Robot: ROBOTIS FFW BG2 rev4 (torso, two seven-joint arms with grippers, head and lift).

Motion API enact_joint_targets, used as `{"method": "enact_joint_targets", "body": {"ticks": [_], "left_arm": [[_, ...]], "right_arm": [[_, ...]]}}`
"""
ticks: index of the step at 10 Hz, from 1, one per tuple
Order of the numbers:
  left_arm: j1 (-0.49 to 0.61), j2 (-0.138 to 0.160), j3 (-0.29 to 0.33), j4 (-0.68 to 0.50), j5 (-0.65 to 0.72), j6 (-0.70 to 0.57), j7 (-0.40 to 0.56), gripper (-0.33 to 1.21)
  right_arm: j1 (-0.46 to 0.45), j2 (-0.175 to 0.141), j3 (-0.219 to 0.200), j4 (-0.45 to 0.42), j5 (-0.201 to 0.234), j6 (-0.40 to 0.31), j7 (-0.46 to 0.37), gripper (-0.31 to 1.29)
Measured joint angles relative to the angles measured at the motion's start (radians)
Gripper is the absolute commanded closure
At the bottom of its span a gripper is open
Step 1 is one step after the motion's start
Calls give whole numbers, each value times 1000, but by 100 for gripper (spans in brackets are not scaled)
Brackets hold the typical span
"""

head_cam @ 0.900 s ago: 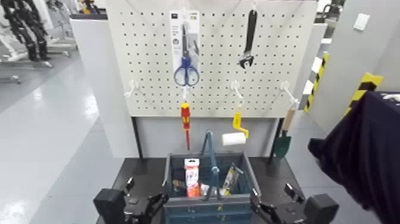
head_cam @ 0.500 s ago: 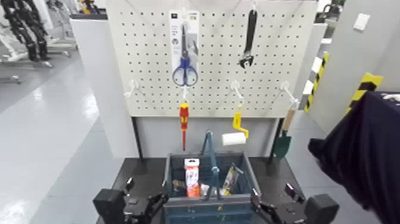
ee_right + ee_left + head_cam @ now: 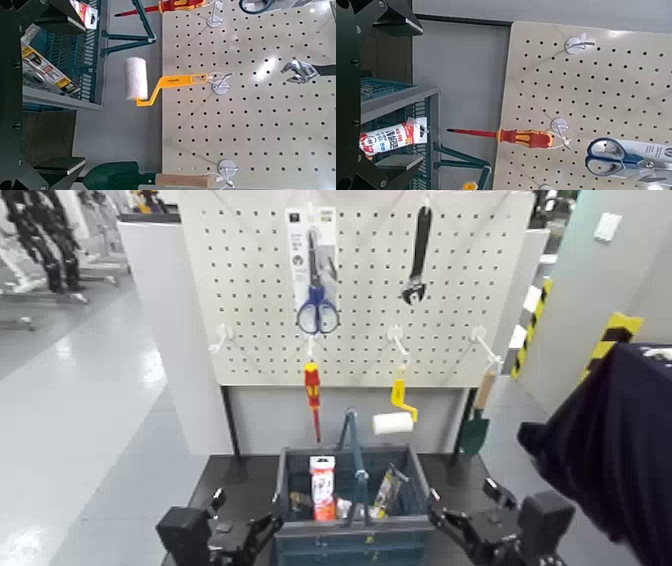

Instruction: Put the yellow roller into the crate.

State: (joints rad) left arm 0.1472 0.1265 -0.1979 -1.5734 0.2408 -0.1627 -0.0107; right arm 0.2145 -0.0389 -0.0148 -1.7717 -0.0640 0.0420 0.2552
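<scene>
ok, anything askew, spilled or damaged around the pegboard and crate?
Nothing stands out. The yellow-handled paint roller hangs from its hook, and the crate stands upright with packaged items inside. No spill or damage visible.

The left gripper (image 3: 420, 93) stands open at the near side, its fingers apart. Within the crate (image 3: 431, 93) lies a white-and-red packet (image 3: 393, 138). On the far pegboard (image 3: 544, 87) hang a red-and-yellow screwdriver (image 3: 525, 138) and blue-handled scissors (image 3: 609, 157), with a bare white hook (image 3: 576, 45) to their left.

Pegboard (image 3: 360, 300), grey floor (image 3: 100, 440) (shiny), pale wall (image 3: 598, 275)
</scene>
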Motion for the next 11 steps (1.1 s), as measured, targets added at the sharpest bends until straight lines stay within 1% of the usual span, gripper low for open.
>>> {"method": "enact_joint_targets", "body": {"ticks": [3, 5, 6, 9, 11], "left_arm": [[-1, -2, 1, 2, 1, -3, 0, 17], [-1, -2, 0, 3, 1, -3, 0, 17], [-1, -2, 0, 3, 0, -3, 0, 17], [-3, -4, 1, 5, 1, -5, 0, 17], [-4, -4, 0, 6, 1, -6, 0, 17]], "right_arm": [[-102, -14, -13, 54, 8, 45, 85, 14], [-176, -35, -18, 101, 15, 67, 138, 14], [-210, -49, -18, 122, 15, 73, 151, 14], [-318, -91, 7, 208, -3, 72, 186, 13], [-405, -109, 38, 299, -23, 47, 209, 12]]}}
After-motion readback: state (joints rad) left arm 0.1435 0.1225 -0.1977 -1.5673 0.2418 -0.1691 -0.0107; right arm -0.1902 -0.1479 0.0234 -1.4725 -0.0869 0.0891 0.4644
